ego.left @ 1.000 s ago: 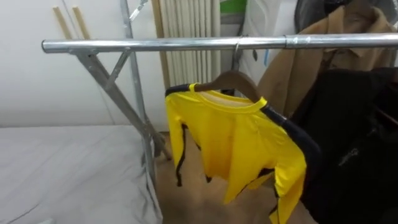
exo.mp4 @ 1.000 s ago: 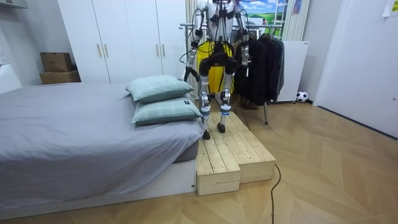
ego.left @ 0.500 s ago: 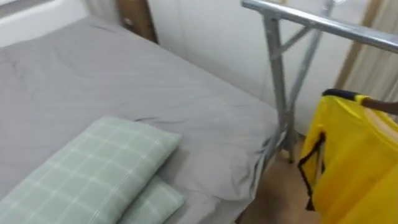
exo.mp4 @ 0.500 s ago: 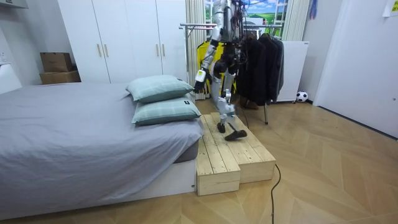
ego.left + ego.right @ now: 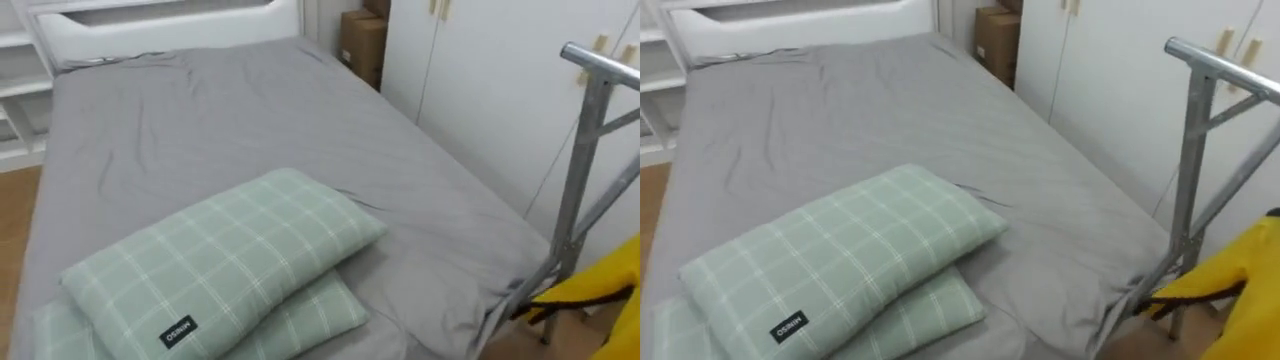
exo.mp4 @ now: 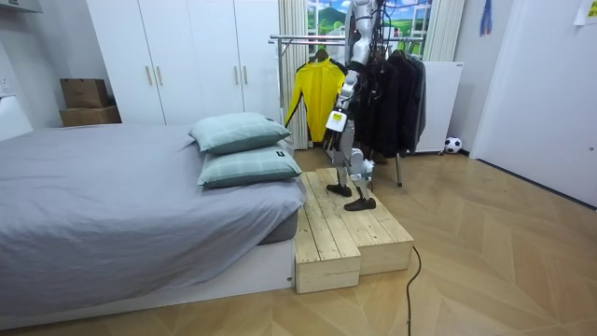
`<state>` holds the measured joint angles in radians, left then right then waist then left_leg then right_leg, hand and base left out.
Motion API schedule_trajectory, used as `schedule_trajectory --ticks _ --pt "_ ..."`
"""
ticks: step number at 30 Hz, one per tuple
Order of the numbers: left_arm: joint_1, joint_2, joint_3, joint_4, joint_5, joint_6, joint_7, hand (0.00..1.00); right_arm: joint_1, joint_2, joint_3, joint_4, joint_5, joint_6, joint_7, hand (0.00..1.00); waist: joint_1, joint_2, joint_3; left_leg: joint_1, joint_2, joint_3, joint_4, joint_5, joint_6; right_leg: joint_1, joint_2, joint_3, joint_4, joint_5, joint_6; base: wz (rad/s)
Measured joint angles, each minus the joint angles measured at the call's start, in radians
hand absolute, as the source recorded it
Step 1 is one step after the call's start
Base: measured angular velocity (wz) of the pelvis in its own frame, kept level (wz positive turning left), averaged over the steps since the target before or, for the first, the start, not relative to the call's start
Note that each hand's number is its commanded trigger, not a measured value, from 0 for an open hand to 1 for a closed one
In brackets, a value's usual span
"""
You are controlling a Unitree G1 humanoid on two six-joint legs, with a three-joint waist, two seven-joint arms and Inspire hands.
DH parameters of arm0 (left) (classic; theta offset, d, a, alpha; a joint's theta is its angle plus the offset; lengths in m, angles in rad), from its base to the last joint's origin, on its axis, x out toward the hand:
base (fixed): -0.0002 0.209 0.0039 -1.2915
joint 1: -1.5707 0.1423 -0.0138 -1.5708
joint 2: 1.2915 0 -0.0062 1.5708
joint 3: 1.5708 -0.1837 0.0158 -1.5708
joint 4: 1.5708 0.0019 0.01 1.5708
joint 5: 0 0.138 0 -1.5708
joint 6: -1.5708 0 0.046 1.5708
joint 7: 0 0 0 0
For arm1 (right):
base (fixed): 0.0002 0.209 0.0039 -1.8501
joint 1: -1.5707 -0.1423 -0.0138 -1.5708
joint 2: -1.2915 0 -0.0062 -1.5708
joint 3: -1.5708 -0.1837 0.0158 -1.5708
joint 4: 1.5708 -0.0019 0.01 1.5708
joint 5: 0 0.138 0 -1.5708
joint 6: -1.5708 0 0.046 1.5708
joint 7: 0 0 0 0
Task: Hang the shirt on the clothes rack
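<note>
Bed (image 5: 200, 110) and stacked pillows (image 5: 220, 260) lie left, the rack (image 5: 587, 150) right of them, the yellow shirt (image 6: 315, 93) hanging on it. Turning off safely wants short steps on the wooden platform (image 6: 350, 233), left hand (image 6: 338, 121) clear of the shirt; spread or curled, I cannot tell. A second ago the robot faced the rack; now it faces the bed.

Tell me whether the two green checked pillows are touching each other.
Touching. The left eye view shows the upper pillow lying directly on the lower pillow, no gap; the room view shows them stacked.
</note>
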<state>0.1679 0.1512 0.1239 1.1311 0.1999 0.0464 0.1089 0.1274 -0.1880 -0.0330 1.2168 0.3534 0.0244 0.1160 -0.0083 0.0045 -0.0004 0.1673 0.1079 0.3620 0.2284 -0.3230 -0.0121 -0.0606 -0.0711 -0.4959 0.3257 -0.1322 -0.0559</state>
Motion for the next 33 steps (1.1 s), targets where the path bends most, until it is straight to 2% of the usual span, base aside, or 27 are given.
schedule_trajectory --ticks 1,3,5,6,10,11,14,17,18,20,26,29,33 --pt "0.000 0.001 0.001 0.000 0.000 0.000 0.001 0.00 -0.001 0.001 -0.005 0.006 -0.004 -0.002 0.001 0.00 -0.007 0.001 0.0012 -0.001 0.000 -0.017 0.001 0.001 0.002 0.006 0.001 0.016 -0.003 0.004 0.007 0.79" --pt "-0.002 0.002 0.001 0.000 0.000 -0.003 0.009 0.00 0.005 0.009 -0.032 0.027 -0.004 -0.001 0.007 0.00 -0.026 -0.006 0.0042 -0.004 -0.004 -0.089 -0.003 0.005 0.011 0.033 0.013 0.133 -0.029 0.019 0.039 0.88" --pt "0.001 0.003 0.002 0.000 -0.001 -0.003 0.009 0.00 0.011 0.015 -0.034 0.026 -0.008 0.000 0.007 0.00 -0.024 -0.007 0.0034 -0.006 -0.015 -0.130 -0.009 0.009 0.014 0.056 0.024 0.183 -0.060 0.018 0.061 0.62" --pt "0.006 0.004 0.003 0.002 -0.001 -0.003 0.009 0.00 0.012 0.015 -0.039 0.024 -0.010 0.000 0.008 0.00 -0.022 -0.009 0.0036 -0.007 -0.020 -0.147 -0.010 0.010 0.014 0.067 0.024 0.185 -0.071 0.012 0.071 0.46" --pt "0.034 0.021 0.007 0.013 0.001 0.001 0.009 0.00 0.015 0.019 -0.037 0.021 -0.016 0.004 0.008 0.00 -0.013 -0.015 0.0039 -0.009 -0.029 -0.201 -0.007 0.010 0.014 0.097 0.026 0.197 -0.089 0.003 0.085 0.45" --pt "0.044 0.023 0.007 0.013 0.001 0.011 0.009 0.00 0.009 0.018 -0.034 0.018 -0.046 0.007 0.008 0.00 -0.011 -0.016 0.0029 -0.015 -0.031 -0.213 -0.006 0.010 0.014 0.097 0.026 0.201 -0.092 0.000 0.090 0.27" --pt "0.072 0.015 0.007 0.015 0.009 0.041 0.009 0.00 -0.001 0.018 -0.025 0.019 -0.085 0.010 0.010 0.00 -0.004 -0.023 0.0016 -0.022 -0.033 -0.238 -0.004 0.011 0.014 0.107 0.030 0.241 -0.107 -0.004 0.095 0.24" --pt "0.084 0.010 0.007 0.016 0.009 0.057 0.005 0.00 -0.005 0.018 0.006 0.019 -0.121 0.008 0.010 0.00 0.008 -0.031 0.0045 -0.022 -0.034 -0.265 0.006 0.011 0.013 0.122 0.034 0.278 -0.118 -0.005 0.097 0.23" --pt "0.081 0.010 0.007 0.016 0.009 0.057 0.005 0.00 -0.011 0.018 0.013 0.019 -0.138 0.007 0.011 0.00 0.015 -0.037 0.0085 -0.023 -0.035 -0.272 0.008 0.011 0.013 0.129 0.034 0.279 -0.129 -0.005 0.097 0.19" --pt "0.076 0.010 0.006 0.017 0.010 0.057 0.006 0.00 -0.018 0.021 0.025 0.019 -0.153 -0.002 0.012 0.00 0.017 -0.043 0.0098 -0.031 -0.036 -0.283 0.008 0.012 0.012 0.140 0.034 0.278 -0.144 -0.005 0.098 0.24" --pt "0.061 -0.008 -0.008 0.017 0.010 0.059 0.010 0.00 -0.028 0.021 0.069 0.021 -0.163 -0.013 0.025 0.00 0.016 -0.040 0.0098 -0.042 -0.032 -0.315 0.006 0.018 0.001 0.152 0.043 0.273 -0.160 -0.005 0.097 0.16" --pt "0.055 -0.015 -0.009 0.015 0.011 0.065 0.010 0.00 -0.027 0.019 0.068 0.026 -0.156 -0.010 0.029 0.00 0.014 -0.038 0.0094 -0.046 -0.031 -0.326 0.006 0.020 -0.003 0.152 0.045 0.269 -0.161 -0.005 0.097 0.11" --pt "0.059 -0.016 -0.010 0.009 0.011 0.093 0.001 0.00 -0.016 0.019 0.067 0.033 -0.101 0.014 0.030 0.00 0.012 -0.036 0.0077 -0.050 -0.032 -0.339 0.008 0.021 -0.004 0.161 0.045 0.267 -0.171 -0.005 0.097 0.09"
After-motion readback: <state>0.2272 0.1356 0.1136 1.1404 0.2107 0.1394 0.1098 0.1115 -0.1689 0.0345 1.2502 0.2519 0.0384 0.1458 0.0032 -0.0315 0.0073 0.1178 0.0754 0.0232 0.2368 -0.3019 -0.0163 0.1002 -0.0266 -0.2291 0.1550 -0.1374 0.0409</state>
